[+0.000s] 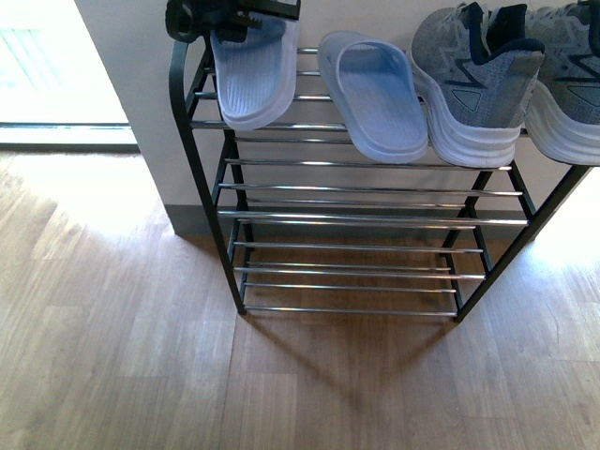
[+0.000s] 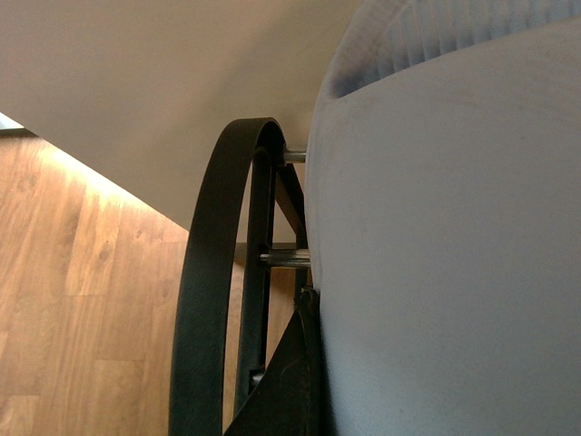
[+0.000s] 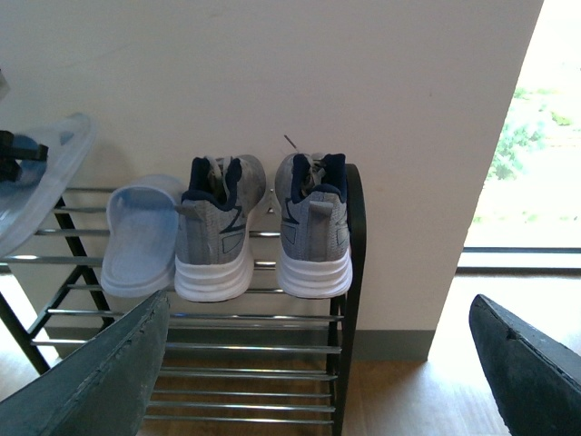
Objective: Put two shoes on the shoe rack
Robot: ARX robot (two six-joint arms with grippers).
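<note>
From the front view I see the shoe rack (image 1: 375, 217) standing on the wooden floor (image 1: 122, 356) against a pale wall (image 1: 131, 94), and all four shoes are up on its top tier. The two sneakers (image 1: 473, 80) sit at the robot's right end, heels toward me, side by side; the right wrist view shows them (image 3: 263, 232) just beside the rack's rounded end loop. One slide (image 1: 375, 94) lies flat on the rods just left of them. The other slide (image 1: 251, 75) is at the left end, tilted, its heel hanging over the front rod, with my left gripper (image 1: 230, 19) clamped on its toe end. The left wrist view is filled by that slide (image 2: 454, 272) next to the black side loop (image 2: 213, 282). My right gripper (image 3: 318, 363) hangs back from the rack, fingers (image 3: 100, 372) spread wide, holding nothing.
</note>
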